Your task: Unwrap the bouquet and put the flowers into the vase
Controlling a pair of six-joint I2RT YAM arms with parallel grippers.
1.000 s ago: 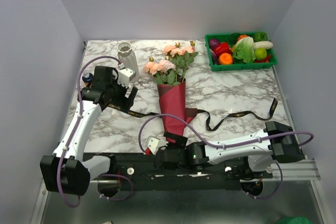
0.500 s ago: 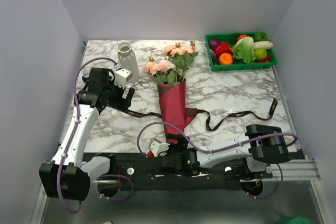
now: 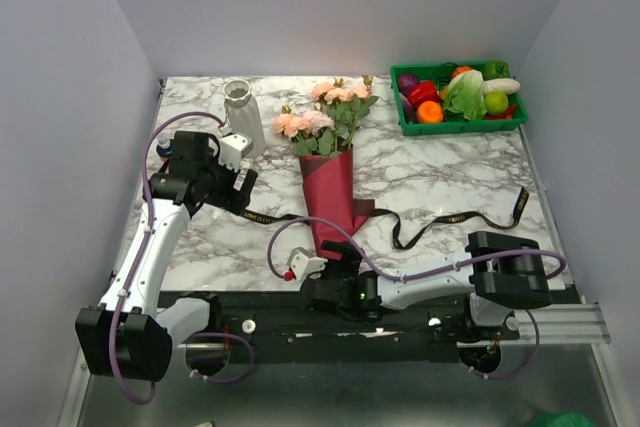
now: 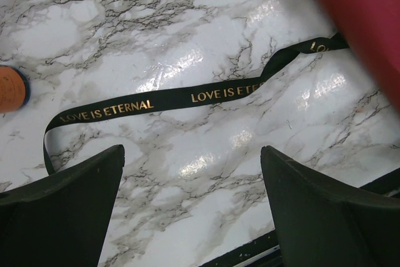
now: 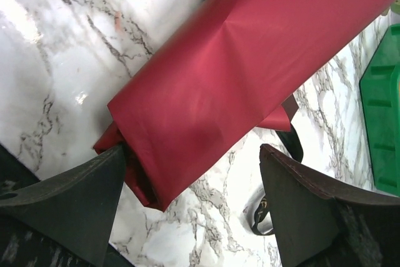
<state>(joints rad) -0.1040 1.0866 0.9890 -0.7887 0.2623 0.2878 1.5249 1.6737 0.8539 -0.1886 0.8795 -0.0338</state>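
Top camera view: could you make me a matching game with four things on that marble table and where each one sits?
Things:
1. white ribbed ceramic vase
2. green plastic crate of vegetables
3. dark red paper cone of peach-pink roses
4. black ribbon with gold lettering

Places:
A. far right corner
B. lying in the middle
C. far left side, standing upright
D. trailing flat to both sides of the cone

Pairs: 1-C, 2-A, 3-B, 4-D
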